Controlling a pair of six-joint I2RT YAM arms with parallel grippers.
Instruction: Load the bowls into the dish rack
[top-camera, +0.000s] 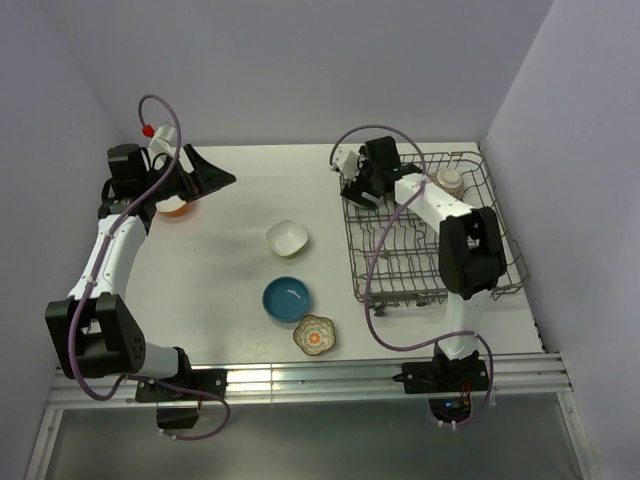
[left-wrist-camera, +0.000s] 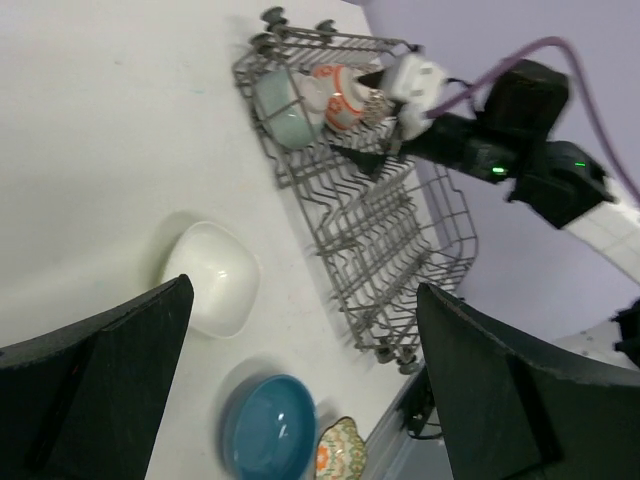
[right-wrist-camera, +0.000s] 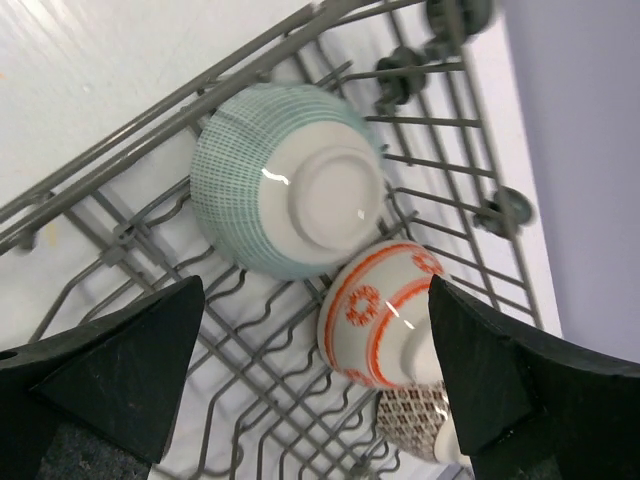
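The dish rack (top-camera: 430, 255) stands at the right of the table. In its far end lie three bowls on their sides: pale teal (right-wrist-camera: 290, 190), orange-white patterned (right-wrist-camera: 385, 310) and grey patterned (right-wrist-camera: 415, 430). My right gripper (right-wrist-camera: 312, 290) hovers open just above them, holding nothing, over the rack's far left corner (top-camera: 358, 192). On the table sit the white squarish bowl (top-camera: 287, 238), the deep blue bowl (top-camera: 286, 299) and the floral bowl (top-camera: 315, 335). My left gripper (top-camera: 212, 172) is open and empty at the far left, apart from all of them.
A small orange object (top-camera: 173, 207) lies on the table under the left arm, partly hidden. Purple walls close in the back and both sides. The rack's wheels (left-wrist-camera: 400, 355) are at both its far and front ends.
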